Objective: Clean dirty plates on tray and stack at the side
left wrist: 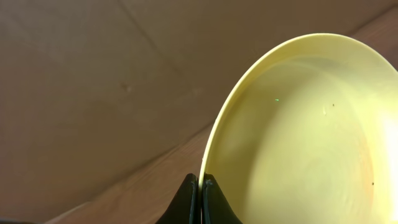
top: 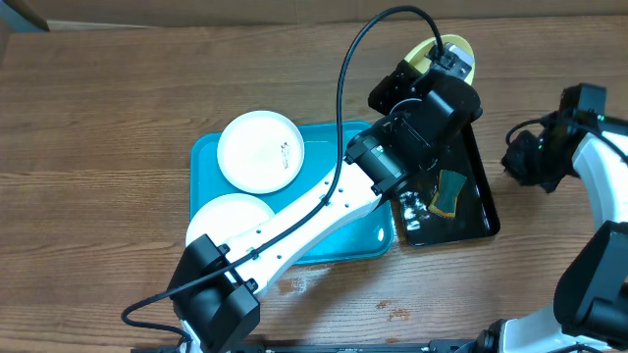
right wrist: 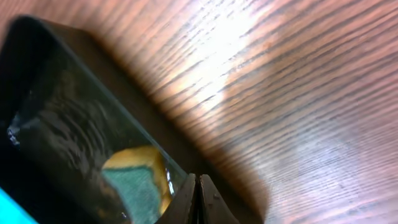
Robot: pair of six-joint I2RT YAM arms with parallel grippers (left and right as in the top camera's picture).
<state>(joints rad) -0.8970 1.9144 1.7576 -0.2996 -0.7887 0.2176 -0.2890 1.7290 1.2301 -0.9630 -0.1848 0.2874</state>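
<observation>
Starting closest to the robot's base, one white plate [top: 228, 218] lies flat in the near end of the turquoise tray [top: 204, 172], partly hidden under the left arm's white link. Just beyond it, in the far end of the same tray, sits a second white plate [top: 260, 150] with a small dark mark near its right side. To the right of the turquoise tray a black tray [top: 478, 201] rests on the wooden table [top: 98, 98], with one yellow-and-green sponge [top: 450, 191] lying in it. Beside that tray's right edge the right gripper [top: 516, 159] hangs over the wood; its wrist view shows the right gripper [right wrist: 197, 190] with its fingers pressed together on nothing, the sponge [right wrist: 134, 180] lying apart from it to the left inside the black tray [right wrist: 50, 106]. Farthest out, the left gripper [top: 444, 65] holds the pale yellow plate [top: 461, 47] tilted up over the far end of the black tray. In its wrist view the left gripper [left wrist: 200, 185] is clamped on the rim of the pale yellow plate [left wrist: 305, 137]. That makes three plates: two white on the turquoise tray, one yellow in the grip. Two trays, one sponge.
</observation>
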